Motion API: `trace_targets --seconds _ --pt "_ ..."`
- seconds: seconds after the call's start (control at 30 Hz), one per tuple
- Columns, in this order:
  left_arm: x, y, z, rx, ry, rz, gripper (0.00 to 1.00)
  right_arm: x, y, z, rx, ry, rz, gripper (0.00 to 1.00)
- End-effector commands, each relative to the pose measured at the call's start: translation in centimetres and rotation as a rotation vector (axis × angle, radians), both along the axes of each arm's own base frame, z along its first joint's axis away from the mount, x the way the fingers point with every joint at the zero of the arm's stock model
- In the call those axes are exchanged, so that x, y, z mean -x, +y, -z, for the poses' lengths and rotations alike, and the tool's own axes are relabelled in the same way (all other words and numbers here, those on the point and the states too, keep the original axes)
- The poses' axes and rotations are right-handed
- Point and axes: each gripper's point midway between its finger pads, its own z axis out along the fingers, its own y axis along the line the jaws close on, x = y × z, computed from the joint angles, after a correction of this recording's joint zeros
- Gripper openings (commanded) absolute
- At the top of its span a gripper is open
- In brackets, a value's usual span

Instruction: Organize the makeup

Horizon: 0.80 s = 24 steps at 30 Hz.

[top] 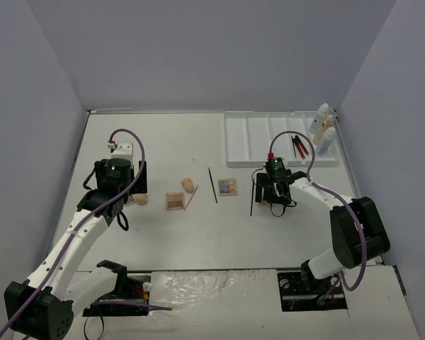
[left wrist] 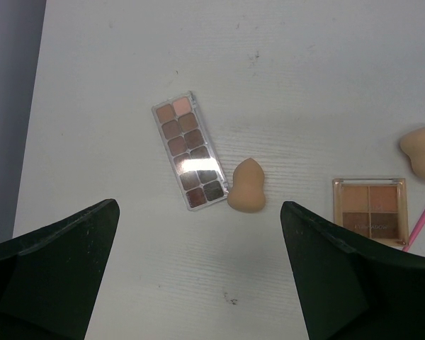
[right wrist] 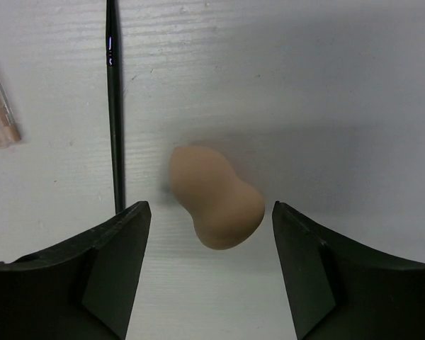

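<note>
peach sponge [right wrist: 218, 205] lies on its side beside black pencil [right wrist: 113, 106].

A flat white table [top: 163, 142] with a faintly grained, slightly scuffed surface fills the middle of the top view. It is closed in by plain grey-blue walls [top: 198, 49] along the upper edge and down both sides of the frame. In the upper right, a large white divided plastic tray [top: 255, 138] lies flat on the table close to the far wall, split into several long narrow compartments, and a crinkled shiny white sheet [top: 212, 283] covers the lower middle.
</note>
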Motion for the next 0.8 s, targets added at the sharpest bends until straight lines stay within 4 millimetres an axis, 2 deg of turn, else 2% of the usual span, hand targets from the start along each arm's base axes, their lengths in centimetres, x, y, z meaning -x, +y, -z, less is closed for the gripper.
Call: trace_targets --seconds 0.0,0.03,0.13,0.2,0.33,0.4,0.47,0.57,0.63,0.67,0.7,0.73,0.77 --pt "-1.0 -0.2 -2.0 0.008 -0.077 -0.001 0.97 -1.8 -0.4 0.0 0.034 -0.061 0.022 0.53" --pt "-1.0 -0.2 -2.0 0.007 -0.076 -0.001 0.97 -1.9 -0.5 0.1 0.038 -0.062 0.021 0.47" --pt "-1.0 -0.1 -2.0 0.005 -0.076 -0.002 0.97 -1.9 -0.6 -0.1 0.048 -0.07 0.013 0.17" --pt "-0.9 -0.1 -2.1 0.005 -0.078 -0.003 0.97 -2.4 -0.6 -1.4 0.046 -0.106 0.014 0.05" --pt "-0.9 0.0 -2.1 0.001 -0.081 -0.005 0.97 -4.8 -0.6 -5.6 0.04 -0.221 0.016 0.0" --pt "-0.9 0.0 -2.2 0.004 -0.082 -0.005 0.97 -6.7 -1.7 -7.3 0.047 -0.26 0.044 0.0" --pt "-0.9 0.0 -2.2 0.004 -0.082 -0.004 0.97 -9.4 -2.9 -9.6 0.047 -0.311 0.075 0.0" --pt "-0.9 0.1 -2.3 0.0 -0.085 -0.008 0.97 -13.1 -5.3 -10.7 0.043 -0.329 0.129 0.0" --pt "-0.9 0.1 -2.4 -0.002 -0.088 -0.01 0.97 -16.1 -5.9 -13.1 0.047 -0.389 0.137 0.0" --pt "-0.8 0.1 -2.4 -0.002 -0.088 -0.011 0.97 -17.6 -6.2 -13.6 0.053 -0.402 0.139 0.0" --pt "-0.8 0.2 -2.3 -0.004 -0.087 -0.011 0.97 -18.9 -6.4 -12.8 0.063 -0.389 0.139 0.0" --pt "-0.8 0.2 -2.3 -0.006 -0.088 -0.012 0.97 -20.6 -6.5 -13.8 0.061 -0.417 0.137 0.0" --pt "-0.8 0.2 -2.3 -0.007 -0.088 -0.013 0.97 -21.9 -6.5 -14.0 0.062 -0.426 0.133 0.0"
